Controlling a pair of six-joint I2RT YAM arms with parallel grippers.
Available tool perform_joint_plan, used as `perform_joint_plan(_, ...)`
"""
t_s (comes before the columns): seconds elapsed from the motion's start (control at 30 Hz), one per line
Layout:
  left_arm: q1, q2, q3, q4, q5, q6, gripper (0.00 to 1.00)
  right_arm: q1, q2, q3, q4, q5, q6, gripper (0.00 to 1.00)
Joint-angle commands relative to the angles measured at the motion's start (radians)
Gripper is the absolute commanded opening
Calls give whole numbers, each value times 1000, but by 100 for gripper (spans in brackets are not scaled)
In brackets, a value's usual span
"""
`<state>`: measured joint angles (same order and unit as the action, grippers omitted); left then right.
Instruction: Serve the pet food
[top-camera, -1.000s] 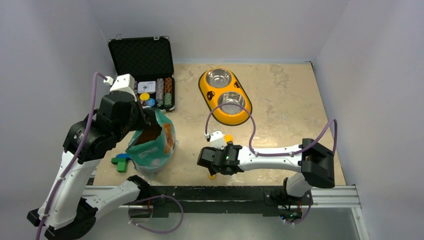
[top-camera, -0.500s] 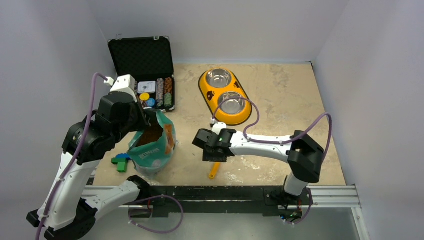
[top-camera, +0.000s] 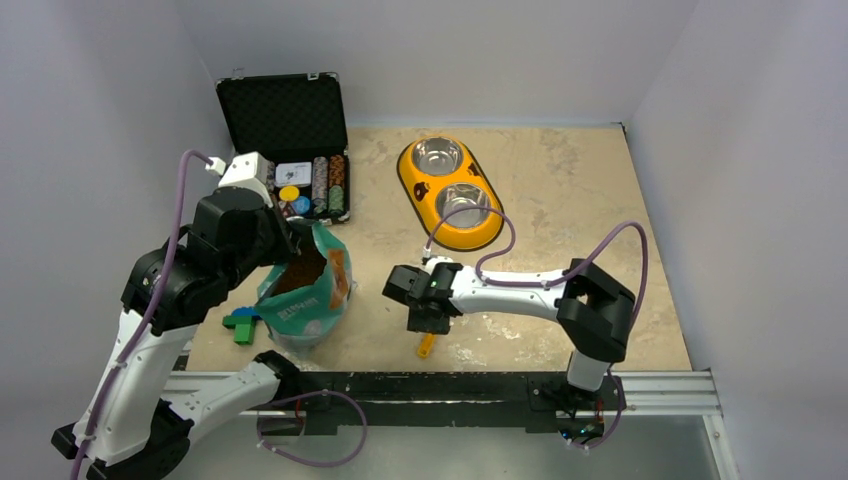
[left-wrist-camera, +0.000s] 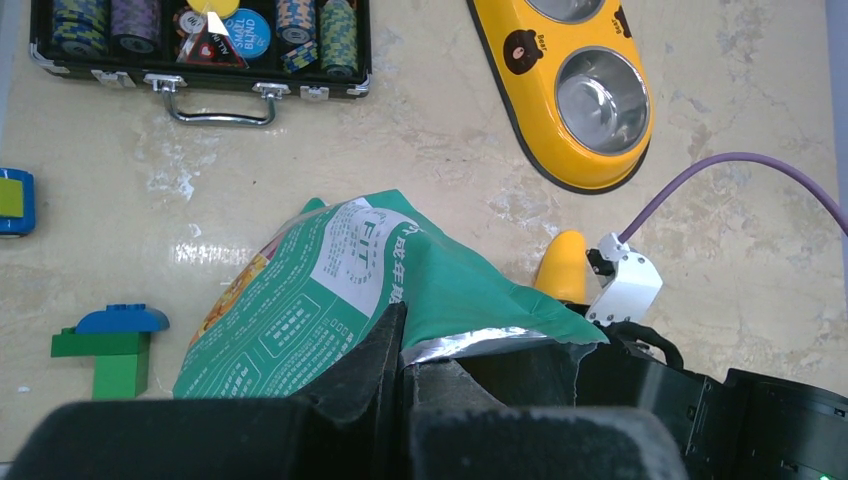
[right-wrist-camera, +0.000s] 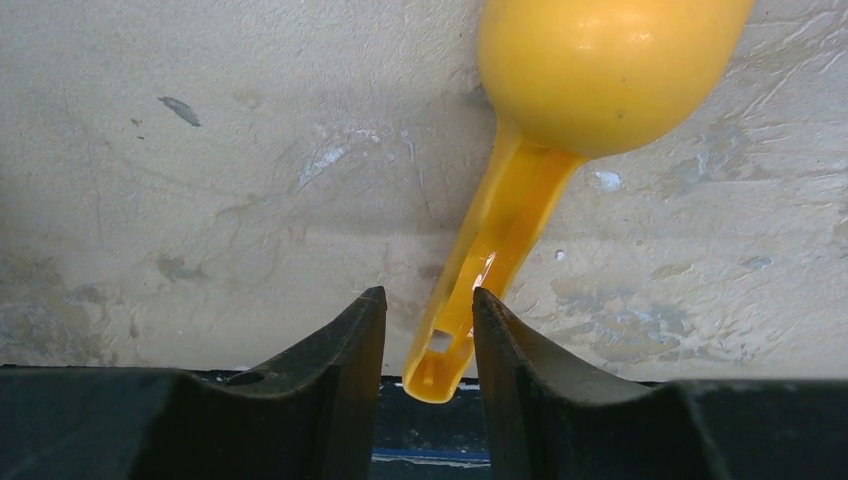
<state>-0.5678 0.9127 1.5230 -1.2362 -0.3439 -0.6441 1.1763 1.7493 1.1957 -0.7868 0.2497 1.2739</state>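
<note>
The teal-green pouch (top-camera: 305, 295) stands open at the near left, with brown pet food (top-camera: 298, 270) showing inside. My left gripper (left-wrist-camera: 405, 335) is shut on the pouch's (left-wrist-camera: 330, 280) torn silver-lined rim and holds the mouth open. A yellow scoop (right-wrist-camera: 600, 60) lies bowl-down on the table, right of the pouch. My right gripper (right-wrist-camera: 428, 300) hangs low over its handle (right-wrist-camera: 480, 260). The jaws straddle the handle end with a gap still showing on the left side. In the top view the right gripper (top-camera: 425, 318) hides most of the scoop (top-camera: 427, 346).
A yellow double bowl (top-camera: 407, 170) with two steel cups lies at the back centre, also in the left wrist view (left-wrist-camera: 520, 80). An open black case of poker chips (top-camera: 290, 150) stands back left. Green and blue blocks (top-camera: 242, 325) sit left of the pouch.
My right arm swung left and settled over the scoop's handle, and its jaws narrowed around it. The left arm and the pouch stayed put.
</note>
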Motion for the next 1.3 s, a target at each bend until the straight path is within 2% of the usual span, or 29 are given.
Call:
perform_joint_plan(0.0, 3, -23, 10, 75, -1, -19, 0, -12, 24, -3, 31, 18, 39, 39)
perform_joint_plan(0.1, 3, -23, 7, 79, -7, -13, 0, -20, 39, -14, 34, 18, 51, 32)
perform_joint_plan(0.27, 3, -46, -42, 124, 0, 21, 0, -23, 16, -95, 95, 45, 35, 0)
perform_joint_plan(0.4, 2, -57, -91, 174, 19, 75, 0, -24, -58, -201, 238, 62, -55, 0)
perform_joint_plan(0.5, 2, -69, -132, 206, 37, 94, 0, -23, -194, -329, 472, 23, -214, 0)
perform_joint_plan(0.6, 2, -115, -203, 280, 85, 112, 0, -88, -303, -482, 758, -174, -367, 0)
perform_joint_plan(0.7, 3, -172, -282, 371, 124, 132, 0, -199, -328, -657, 1191, -506, -453, 0)
perform_joint_plan(0.8, 3, -209, -330, 414, 150, 136, 0, -245, -304, -702, 1353, -644, -514, 0)
perform_joint_plan(0.9, 2, -227, -329, 393, 166, 138, 0, -310, -250, -753, 1512, -753, -475, 0)
perform_joint_plan(1.0, 2, -259, -342, 393, 169, 144, 0, -379, -165, -796, 1763, -870, -392, 0)
perform_joint_plan(1.27, 2, -315, -363, 396, 161, 170, 0, -432, 61, -768, 1932, -951, -261, 0)
